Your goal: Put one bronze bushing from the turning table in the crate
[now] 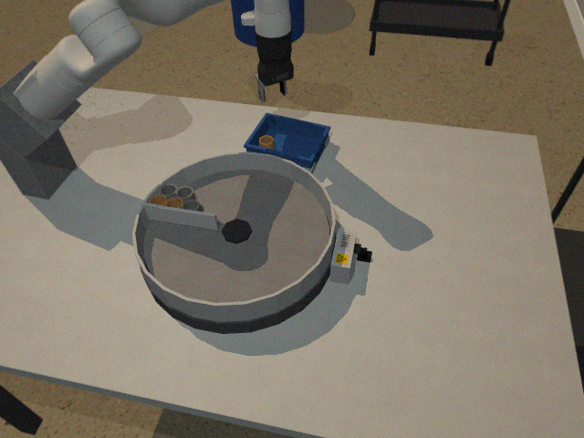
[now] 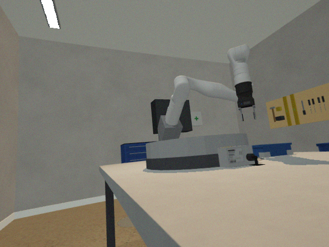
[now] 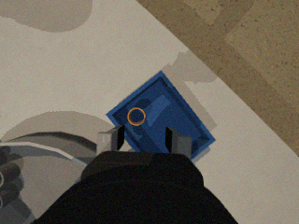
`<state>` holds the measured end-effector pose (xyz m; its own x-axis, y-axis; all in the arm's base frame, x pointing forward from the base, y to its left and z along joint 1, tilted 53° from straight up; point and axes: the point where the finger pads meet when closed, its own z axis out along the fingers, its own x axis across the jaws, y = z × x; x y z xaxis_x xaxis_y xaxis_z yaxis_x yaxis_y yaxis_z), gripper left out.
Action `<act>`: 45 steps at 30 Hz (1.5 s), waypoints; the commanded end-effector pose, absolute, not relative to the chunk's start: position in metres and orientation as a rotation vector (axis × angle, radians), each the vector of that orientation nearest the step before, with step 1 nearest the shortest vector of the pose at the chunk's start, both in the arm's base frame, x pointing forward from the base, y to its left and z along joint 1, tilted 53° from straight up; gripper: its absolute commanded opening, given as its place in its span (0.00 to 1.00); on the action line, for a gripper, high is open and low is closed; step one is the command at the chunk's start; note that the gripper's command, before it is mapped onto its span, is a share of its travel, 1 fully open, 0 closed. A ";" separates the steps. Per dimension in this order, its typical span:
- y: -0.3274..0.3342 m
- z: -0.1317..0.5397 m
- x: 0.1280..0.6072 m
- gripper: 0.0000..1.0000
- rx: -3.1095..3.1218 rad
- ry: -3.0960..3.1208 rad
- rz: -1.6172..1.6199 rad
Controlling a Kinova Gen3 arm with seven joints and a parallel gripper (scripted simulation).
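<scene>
you're basically done: one bronze bushing sits in the crate, gripper hangs above with fingers apart and empty, other bushings on the turning table.

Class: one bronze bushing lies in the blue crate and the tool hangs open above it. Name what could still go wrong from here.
1. The open tool hangs over the crate; descending could knock the bronze bushing.
2. The crate nearly touches the turning table's wall; a bump might shift it.
3. Remaining bushings cluster by the divider; a swinging arm could disturb them.
</scene>
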<state>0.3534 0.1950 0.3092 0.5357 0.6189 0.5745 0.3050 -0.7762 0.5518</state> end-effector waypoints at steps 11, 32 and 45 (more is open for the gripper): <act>0.195 0.319 0.353 1.00 2.243 0.991 1.029; 0.195 0.327 0.353 1.00 2.080 1.205 0.933; 0.195 0.336 0.354 1.00 1.902 1.399 0.832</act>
